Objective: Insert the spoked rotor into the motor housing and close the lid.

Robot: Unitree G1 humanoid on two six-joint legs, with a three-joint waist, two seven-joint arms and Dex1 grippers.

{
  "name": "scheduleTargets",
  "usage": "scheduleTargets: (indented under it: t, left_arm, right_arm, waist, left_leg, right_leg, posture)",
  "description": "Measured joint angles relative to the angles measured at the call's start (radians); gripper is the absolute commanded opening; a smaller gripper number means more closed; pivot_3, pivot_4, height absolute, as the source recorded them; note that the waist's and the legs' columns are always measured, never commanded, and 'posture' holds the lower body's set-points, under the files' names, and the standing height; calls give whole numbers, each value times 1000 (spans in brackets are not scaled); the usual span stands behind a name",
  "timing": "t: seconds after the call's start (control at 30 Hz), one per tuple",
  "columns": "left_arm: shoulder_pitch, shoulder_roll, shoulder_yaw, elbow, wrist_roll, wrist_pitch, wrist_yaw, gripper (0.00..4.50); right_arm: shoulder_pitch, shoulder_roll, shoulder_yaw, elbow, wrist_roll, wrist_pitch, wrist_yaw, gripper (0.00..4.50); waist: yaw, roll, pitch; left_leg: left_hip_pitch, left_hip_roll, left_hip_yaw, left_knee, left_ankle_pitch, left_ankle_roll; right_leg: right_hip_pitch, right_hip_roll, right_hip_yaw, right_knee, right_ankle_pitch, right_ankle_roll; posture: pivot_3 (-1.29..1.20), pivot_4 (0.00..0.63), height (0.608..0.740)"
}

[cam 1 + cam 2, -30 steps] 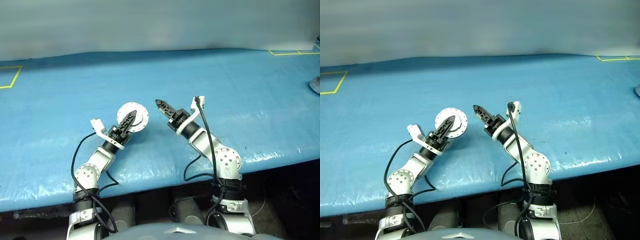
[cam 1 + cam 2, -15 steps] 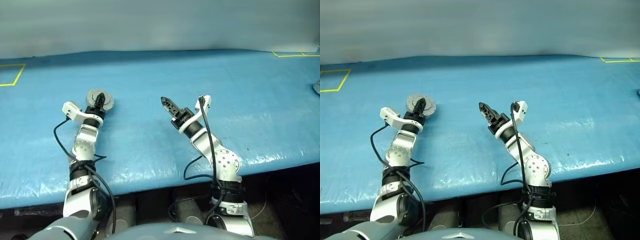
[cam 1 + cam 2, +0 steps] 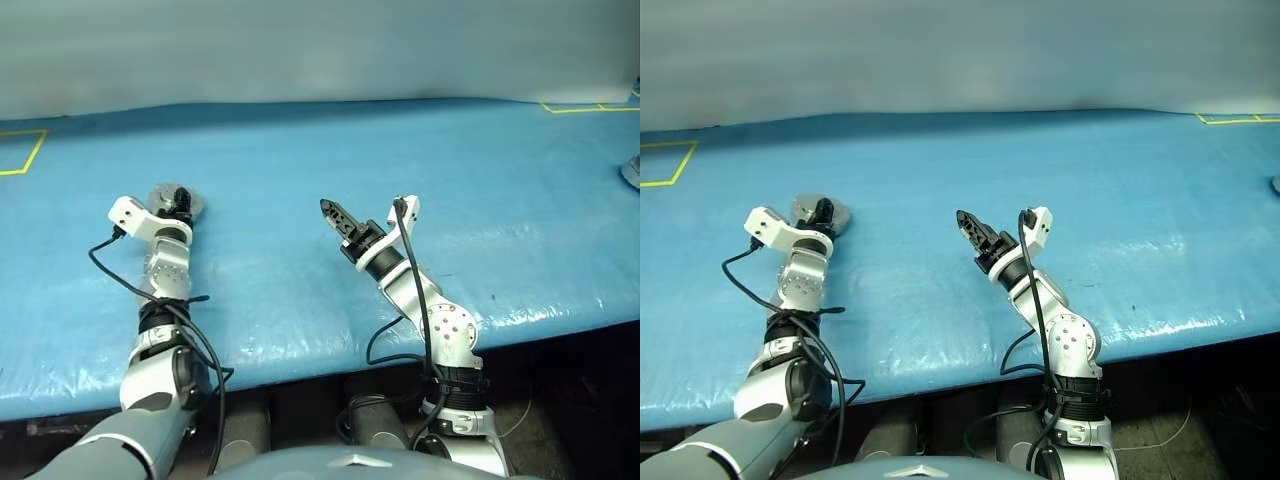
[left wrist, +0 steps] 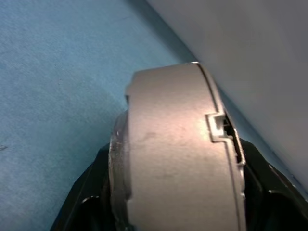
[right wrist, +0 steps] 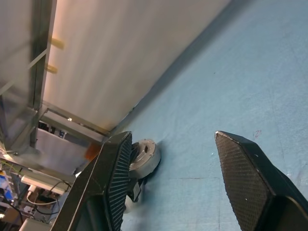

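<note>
Blue sheeting covers the long table point(image 3: 300, 150), with a pale wall beyond and yellow tape at the far corners. Within the last second the left arm has swung out from the middle toward the far left, carrying the motor housing point(image 3: 172, 200) with its lid closed, and it now sits low on the sheet there. The left gripper point(image 3: 180, 201) has just widened around it, which I read as a release, so the assembly looks finished and set down. The right gripper point(image 3: 333, 213) hangs mid-table, jaws apart and empty. The left wrist view shows the housing's grey side wall and lid seam close up between the black fingers point(image 4: 82, 202); the right wrist view shows it resting flat.
</note>
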Motion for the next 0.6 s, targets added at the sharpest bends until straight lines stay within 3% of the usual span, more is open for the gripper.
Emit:
scheduleTargets:
  t: [0.27, 0.43, 0.5, 0.6]
  left_arm:
    - [133, 40, -17, -192, 142, -63, 154, 4470]
    - [195, 74, -47, -318, 252, -140, 178, 4470]
    - [211, 74, -85, -367, 279, -173, 140, 4470]
    - [267, 113, -238, -482, 251, -202, -161, 4470]
  right_arm:
    - [-2, -12, 5, 8, -28, 15, -6, 2899]
    - [-3, -86, 87, 10, -228, -45, 0, 2899]
    - [-3, -113, 126, 12, -319, -98, 13, 2899]
    - [-3, -171, 177, 14, -446, -217, 81, 2899]
  waist:
    - [-6, 0, 0]
    - [12, -1, 0]
    - [20, -1, -1]
    - [24, -1, -1]
  left_leg:
    - [1, 0, 0, 0, 0, 0]
    - [0, -1, 0, 1, 1, -1]
    - [0, -1, 0, 1, 1, -2]
    - [0, -1, 1, 0, 1, -2]
  right_leg:
    - [0, 0, 0, 1, 1, -1]
    - [1, 0, 1, 0, 1, 1]
    - [1, -1, 0, 0, 1, 1]
    - [1, -1, 1, -1, 1, 1]
  posture:
    - [0, 150, 740]
    - [0, 150, 740]
    - [0, 150, 740]
    - [0, 150, 740]
